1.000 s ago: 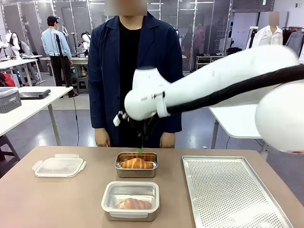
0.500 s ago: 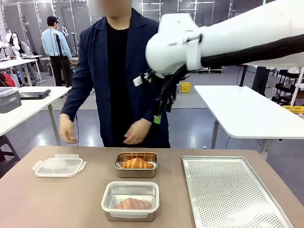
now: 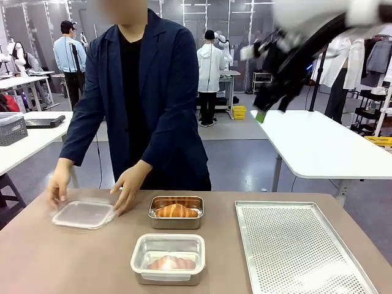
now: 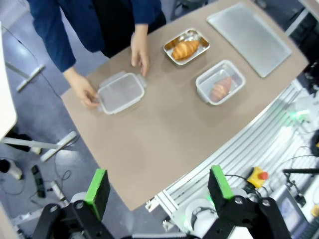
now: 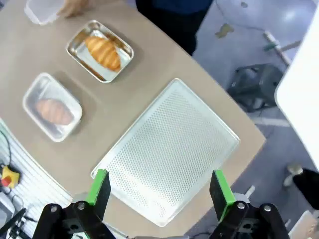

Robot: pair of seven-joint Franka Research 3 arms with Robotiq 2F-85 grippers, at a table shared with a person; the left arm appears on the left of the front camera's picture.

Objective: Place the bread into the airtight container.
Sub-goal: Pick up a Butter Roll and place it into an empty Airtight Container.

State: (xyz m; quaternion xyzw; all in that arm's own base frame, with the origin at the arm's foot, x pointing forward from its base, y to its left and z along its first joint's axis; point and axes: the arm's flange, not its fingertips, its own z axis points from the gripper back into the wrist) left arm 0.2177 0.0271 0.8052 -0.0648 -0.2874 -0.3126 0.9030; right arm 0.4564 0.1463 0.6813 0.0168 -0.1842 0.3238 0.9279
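A pale bread (image 3: 171, 263) lies inside the airtight container (image 3: 140, 252) near the table's front edge. Behind it a golden croissant (image 3: 176, 211) rests in a steel tin (image 3: 153, 221). The person holds both hands on the container's clear lid (image 3: 82, 214) at the left. My right gripper (image 3: 271, 112) hangs high at the upper right, open and empty. From far above the table, its wrist view shows the right gripper (image 5: 159, 188) open, with the bread (image 5: 52, 111) and croissant (image 5: 102, 49) below. My left gripper (image 4: 158, 185) is also open and high over the table's near edge, with the bread (image 4: 221, 88) far beneath.
A large perforated baking tray (image 3: 300, 245) covers the table's right side. The person stands at the far edge, leaning left over the lid. White tables stand behind on both sides, with other people farther off.
My right arm has risen from just above the croissant tin to high at the upper right. The person has stepped left and put both hands on the lid.
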